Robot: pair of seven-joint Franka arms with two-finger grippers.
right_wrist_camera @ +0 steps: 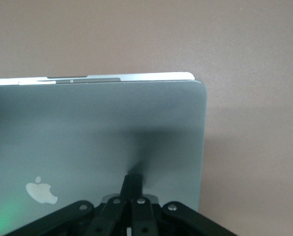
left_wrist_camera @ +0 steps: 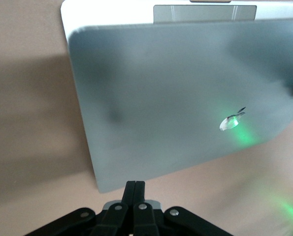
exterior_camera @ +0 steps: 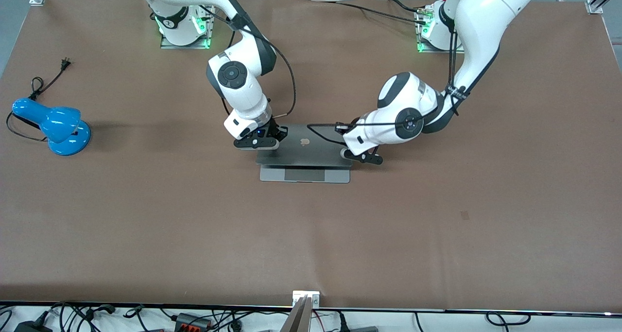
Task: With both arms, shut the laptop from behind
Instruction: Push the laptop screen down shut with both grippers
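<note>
Mid-desk, the laptop (exterior_camera: 305, 153) sits with its lid tipped low over the base; both arms bend down over it; right gripper (exterior_camera: 256, 144) and left gripper (exterior_camera: 362, 156), fingers pinched shut and empty, rest at the lid's two ends; brown desk (exterior_camera: 146, 215), blue lamp (exterior_camera: 56, 125) far off on the right arm's side.
</note>
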